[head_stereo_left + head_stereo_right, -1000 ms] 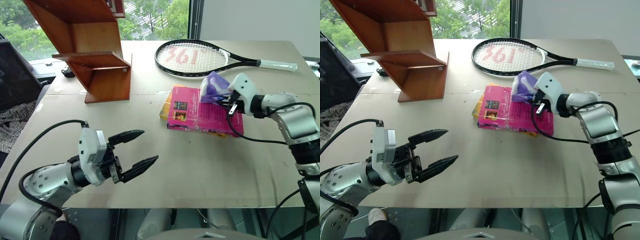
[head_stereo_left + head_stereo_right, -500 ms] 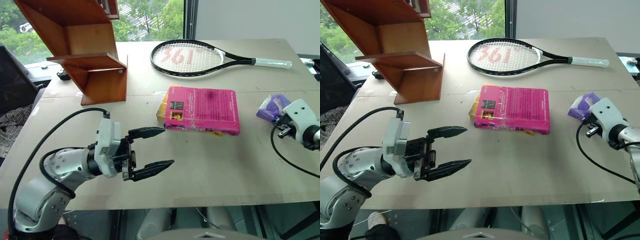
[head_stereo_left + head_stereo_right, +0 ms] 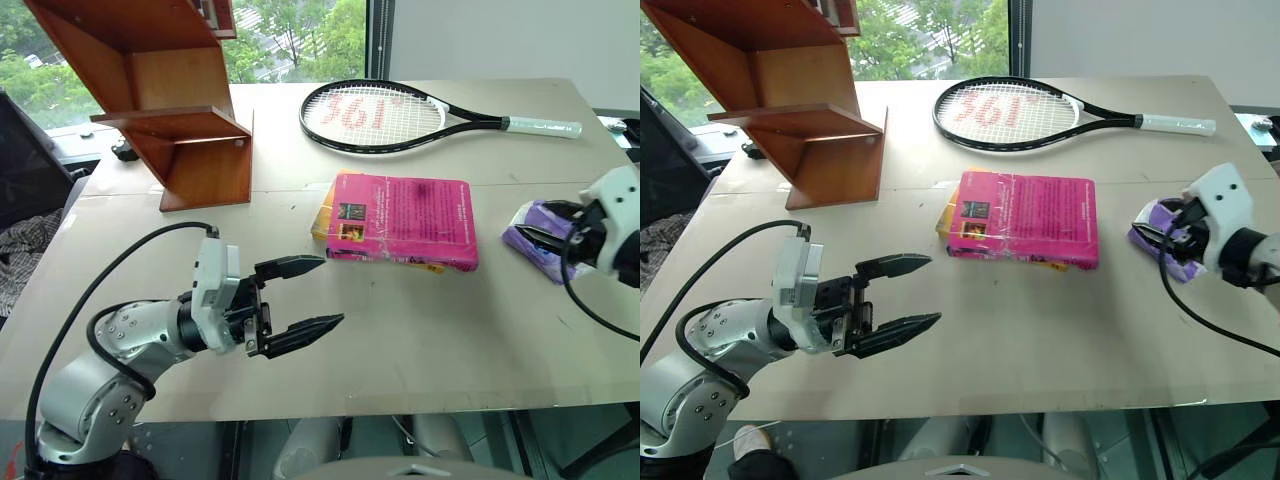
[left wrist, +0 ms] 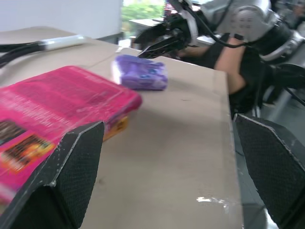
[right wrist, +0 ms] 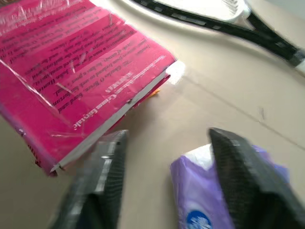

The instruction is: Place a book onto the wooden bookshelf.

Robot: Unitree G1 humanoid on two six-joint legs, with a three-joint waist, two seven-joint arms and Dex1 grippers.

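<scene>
Tissue pack [image 3: 540, 235] moved off book [image 3: 405, 218], book flat, long axis sideways, both end effectors open, empty

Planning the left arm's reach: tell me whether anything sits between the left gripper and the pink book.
Nothing visible does. The open left gripper faces the pink book across bare table. The purple tissue pack lies off to the book's far side, by the right gripper.

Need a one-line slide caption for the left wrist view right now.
Open left gripper faces the magenta book; beyond it, the purple tissue pack lies beside the right gripper.
</scene>
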